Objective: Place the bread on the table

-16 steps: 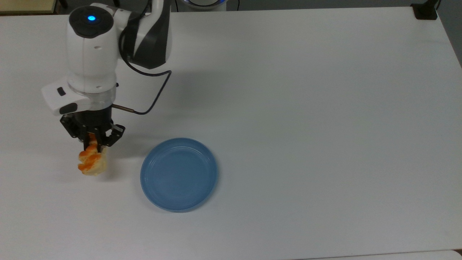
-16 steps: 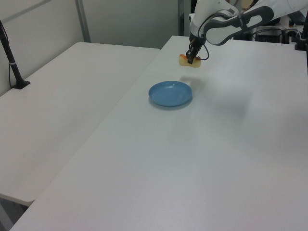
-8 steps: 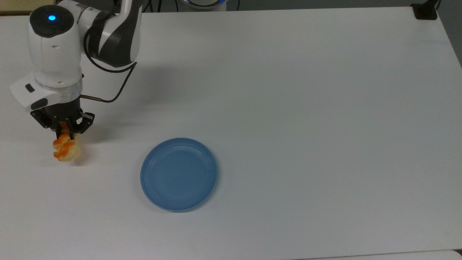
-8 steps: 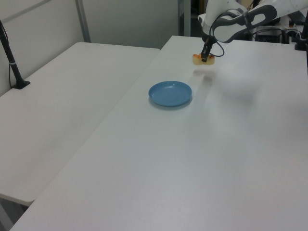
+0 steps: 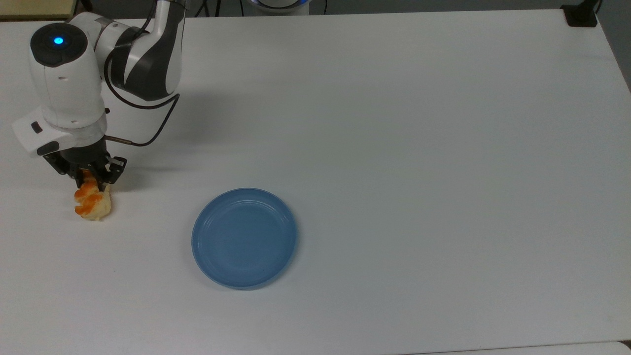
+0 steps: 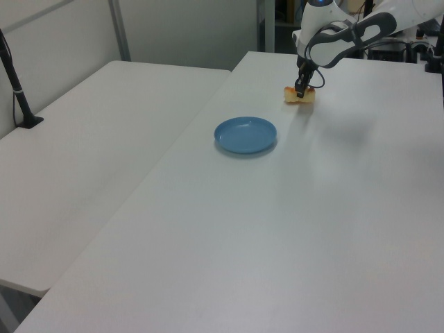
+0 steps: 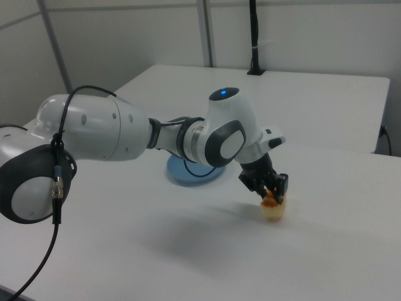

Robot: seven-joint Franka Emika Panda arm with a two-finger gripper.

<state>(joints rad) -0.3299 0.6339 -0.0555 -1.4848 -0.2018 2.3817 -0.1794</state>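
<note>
The bread (image 5: 92, 203) is a small cream roll with orange-brown humps, low over the white table (image 5: 404, 148) near the top view's left edge. My gripper (image 5: 91, 185) points down and is starting to open around the roll's upper end. In the right view the bread (image 7: 274, 209) appears to rest its bottom on the table (image 7: 188, 257) while the gripper (image 7: 271, 195) is still around its top. In the left view the bread (image 6: 300, 96) sits under the gripper (image 6: 301, 88) at the far end of the table (image 6: 312, 208).
An empty blue plate (image 5: 244, 237) lies to the bread's right in the top view, well apart from it; the plate (image 6: 245, 134) also shows in the left view. A second white table (image 6: 90, 146) stands alongside. A black post (image 6: 17, 90) rises from it.
The arm carried the bread toward the top view's left, away from the plate, then lowered it until it appears to meet the tabletop. The grip has begun to open.
</note>
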